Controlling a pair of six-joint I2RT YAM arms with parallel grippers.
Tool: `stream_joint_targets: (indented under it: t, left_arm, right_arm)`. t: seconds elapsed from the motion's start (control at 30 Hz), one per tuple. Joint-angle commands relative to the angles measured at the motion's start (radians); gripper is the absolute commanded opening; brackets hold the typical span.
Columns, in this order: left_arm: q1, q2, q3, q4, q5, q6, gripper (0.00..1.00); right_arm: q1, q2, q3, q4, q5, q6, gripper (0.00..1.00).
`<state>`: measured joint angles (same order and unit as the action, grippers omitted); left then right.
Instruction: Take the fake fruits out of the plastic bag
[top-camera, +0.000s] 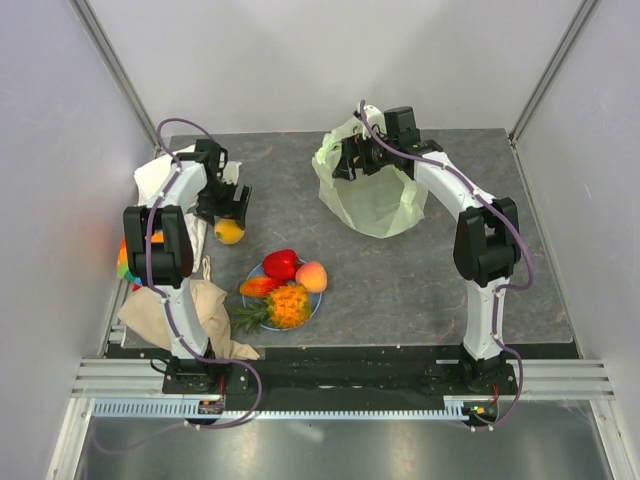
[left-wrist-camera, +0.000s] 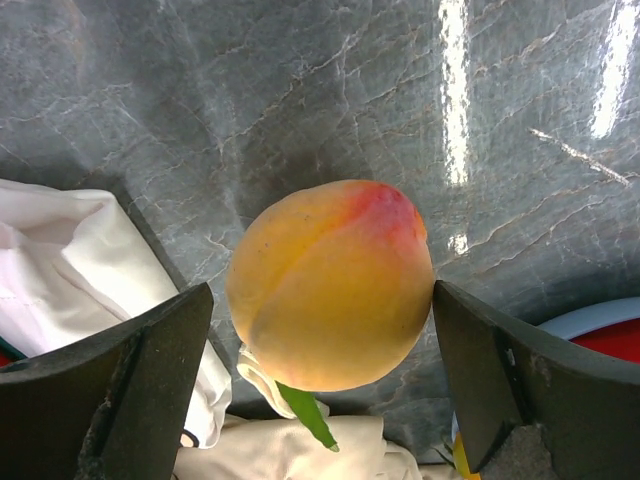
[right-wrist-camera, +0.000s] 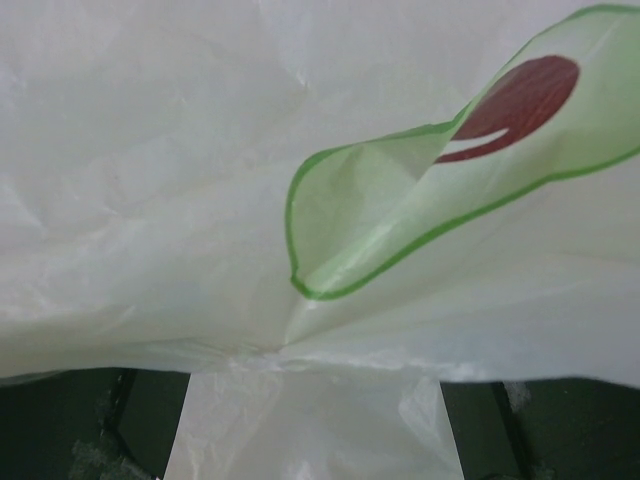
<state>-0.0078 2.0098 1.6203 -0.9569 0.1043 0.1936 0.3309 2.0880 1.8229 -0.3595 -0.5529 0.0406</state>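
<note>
Right wrist alone shows dark red mark (right-wrist-camera: 520, 98) on translucent pale-green plastic bag (right-wrist-camera: 150, 200); right pincer (right-wrist-camera: 315, 425) gapes, left pincer (left-wrist-camera: 320, 292) gapes around glossy yellow-orange peach (left-wrist-camera: 330, 270)

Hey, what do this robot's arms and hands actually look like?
Both the left arm and right arm have white links with bulky black joints, and a purple-grey cable loops along each. The left hand and right hand are black; the left one's fingers are flat dark wedges.

Dark grey marbled table (top-camera: 400, 290). Carries pale plastic bag (top-camera: 372, 200) far right, light-blue plate (top-camera: 316, 302) near centre, yellow-orange fruit (top-camera: 229, 231) left, white cloth (top-camera: 152, 182) far left, beige cloth (top-camera: 212, 308) near left.
</note>
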Motion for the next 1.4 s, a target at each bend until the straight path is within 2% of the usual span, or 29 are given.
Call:
stream_joint_targets:
  t: [0.0,0.07,0.23,0.33,0.37,0.47,0.5,0.53,0.6,0.7,0.87,1.03,1.37]
  left_arm:
    - [0.0,-0.019,-0.011,-0.014,0.015,0.056,0.96]
    - [-0.004,-0.034,-0.04,-0.017,0.031,0.061,0.94]
    - [-0.004,-0.01,-0.054,-0.017,0.086,0.061,0.8]
    - [-0.008,0.001,-0.01,-0.048,0.13,0.066,0.53]
    - [-0.008,-0.011,0.007,-0.063,0.149,0.07,0.41]
    - [-0.006,-0.121,0.042,-0.149,0.293,0.148,0.29]
    - [-0.008,-0.155,0.044,-0.167,0.387,0.174,0.26]
    - [-0.008,-0.233,0.033,-0.205,0.431,0.202,0.23]
    - [-0.006,-0.299,-0.003,-0.232,0.513,0.254,0.09]
    - [-0.008,-0.385,-0.083,-0.298,0.633,0.32,0.06]
    - [-0.041,-0.422,-0.174,-0.347,0.744,0.365,0.07]
    - [-0.106,-0.442,-0.298,-0.336,0.75,0.434,0.08]
    - [-0.155,-0.444,-0.367,-0.209,0.718,0.362,0.08]
  right_arm:
    - [-0.001,-0.039,0.007,0.022,-0.008,0.001,0.98]
    - [0.0,-0.034,0.012,0.022,-0.008,0.002,0.98]
    - [0.0,-0.011,0.022,0.027,-0.002,0.005,0.98]
    - [-0.001,-0.005,0.033,0.027,0.004,0.001,0.98]
    - [-0.001,-0.006,0.036,0.024,0.007,-0.001,0.98]
    - [-0.004,-0.011,0.026,0.013,0.025,-0.018,0.98]
    - [-0.004,-0.011,0.021,0.01,0.027,-0.022,0.98]
    - [-0.007,-0.011,0.016,0.008,0.027,-0.022,0.98]
    - [-0.015,-0.008,0.006,0.005,0.03,-0.022,0.98]
    - [-0.016,-0.002,-0.008,0.007,0.044,-0.027,0.98]
    - [-0.016,0.007,-0.007,0.004,0.039,-0.028,0.98]
    - [-0.018,0.015,-0.01,0.002,0.041,-0.028,0.98]
    - [-0.018,0.02,-0.016,0.004,0.027,-0.019,0.98]
